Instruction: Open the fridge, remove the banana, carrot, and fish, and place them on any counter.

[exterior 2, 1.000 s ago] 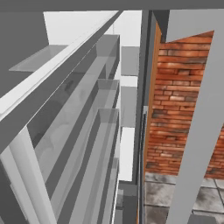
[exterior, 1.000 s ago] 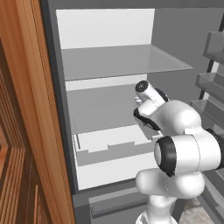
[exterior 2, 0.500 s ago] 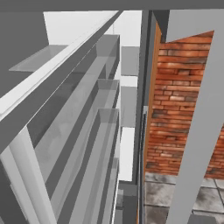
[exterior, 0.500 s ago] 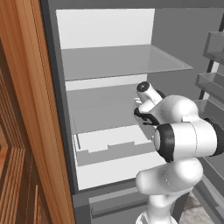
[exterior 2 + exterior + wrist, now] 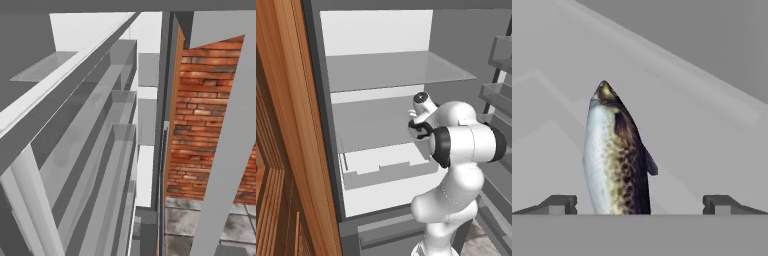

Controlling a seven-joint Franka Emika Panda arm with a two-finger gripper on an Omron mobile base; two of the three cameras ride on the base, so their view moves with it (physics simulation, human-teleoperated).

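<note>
The fridge (image 5: 376, 35) stands open, its white inside and grey shelves facing me. My arm (image 5: 461, 145) reaches in over the middle shelf (image 5: 371, 125). In the hand view a speckled dark fish (image 5: 614, 155) with a pale belly lies on the grey shelf, its head pointing away. It sits between my gripper's (image 5: 639, 204) two fingertips (image 5: 559, 204), nearer the left one. The jaws stand wide open and touch nothing. The banana and carrot are out of view.
The fridge's open door with its grey door bins (image 5: 100, 150) runs along my right. A wooden cabinet side (image 5: 286, 150) stands close on the left. A white drawer (image 5: 386, 172) sits below the middle shelf. Past the door are a red brick wall (image 5: 205, 125) and a tiled floor (image 5: 210, 225).
The arm's elbow has swung a little up. The hand stays inside the fridge over the middle shelf.
</note>
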